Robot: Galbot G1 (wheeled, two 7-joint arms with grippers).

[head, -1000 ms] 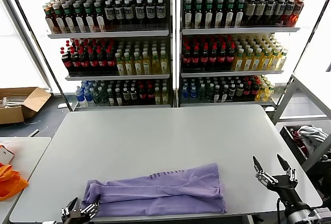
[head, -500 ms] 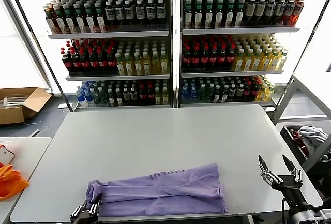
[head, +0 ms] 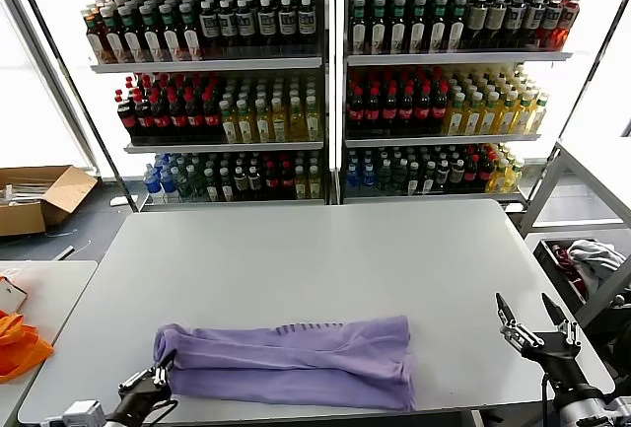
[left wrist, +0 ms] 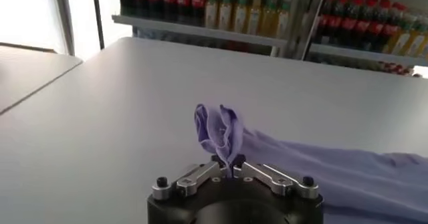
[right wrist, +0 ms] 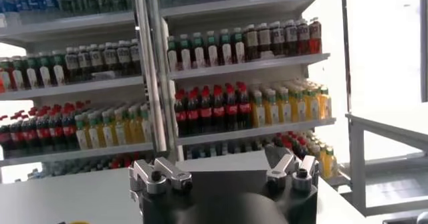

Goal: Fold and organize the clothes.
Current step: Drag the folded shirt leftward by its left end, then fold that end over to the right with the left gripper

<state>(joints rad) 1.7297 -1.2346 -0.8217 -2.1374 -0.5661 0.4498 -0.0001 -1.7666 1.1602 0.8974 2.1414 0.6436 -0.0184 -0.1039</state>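
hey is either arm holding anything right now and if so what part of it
The left gripper is shut on the lavender shirt, pinching a bunched bit of fabric at its left end. The right gripper is open beside the table's right edge, holding nothing.

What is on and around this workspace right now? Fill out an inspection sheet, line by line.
Surface: grey table, mostly bare.
Job's things: one lavender shirt, folded into a long band along the near edge; its left end is bunched and lifted.
Clutter: nothing seen on the table.
Grippers: left gripper shut on the shirt's bunched left end; right gripper open, over the table near its right edge, apart from the shirt.
Cables: a black cable at each gripper.
Surroundings: shelves of bottles behind the table; cardboard box on the floor at left; orange bag on a side table.
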